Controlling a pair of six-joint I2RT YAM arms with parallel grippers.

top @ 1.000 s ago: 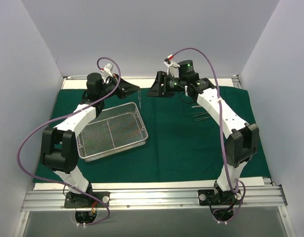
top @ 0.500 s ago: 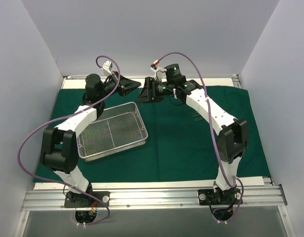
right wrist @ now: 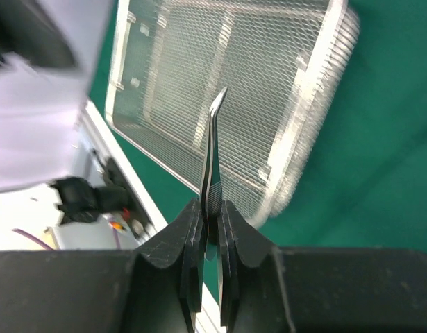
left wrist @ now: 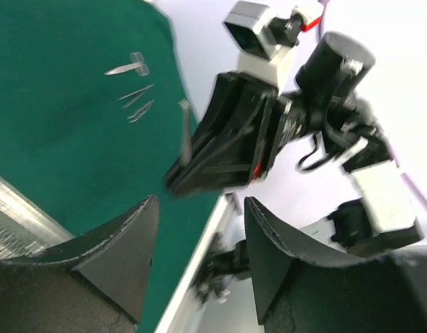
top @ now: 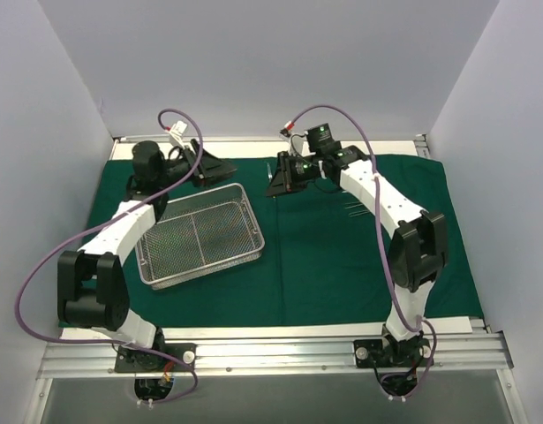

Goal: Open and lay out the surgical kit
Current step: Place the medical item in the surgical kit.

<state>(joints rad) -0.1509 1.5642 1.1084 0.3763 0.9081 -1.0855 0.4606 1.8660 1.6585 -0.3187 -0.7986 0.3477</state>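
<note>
Holding a thin forceps (right wrist: 210, 152) clenched in its jaws, long axis lying crosswise to them, the right gripper (top: 275, 179) hangs over the cloth (top: 342, 265). The laid instruments (top: 355, 208) lie to its right, nearer this arm, and the tray (top: 200, 234) to its left. The left gripper (top: 222, 167) is released and empty.

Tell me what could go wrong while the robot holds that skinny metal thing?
The right hand pinches the thin metal tool only by one end, so it might slip out. The open left hand sits close, so the two could bump. The small tools lying on the green cloth might get nudged if the arm sweeps low.
</note>
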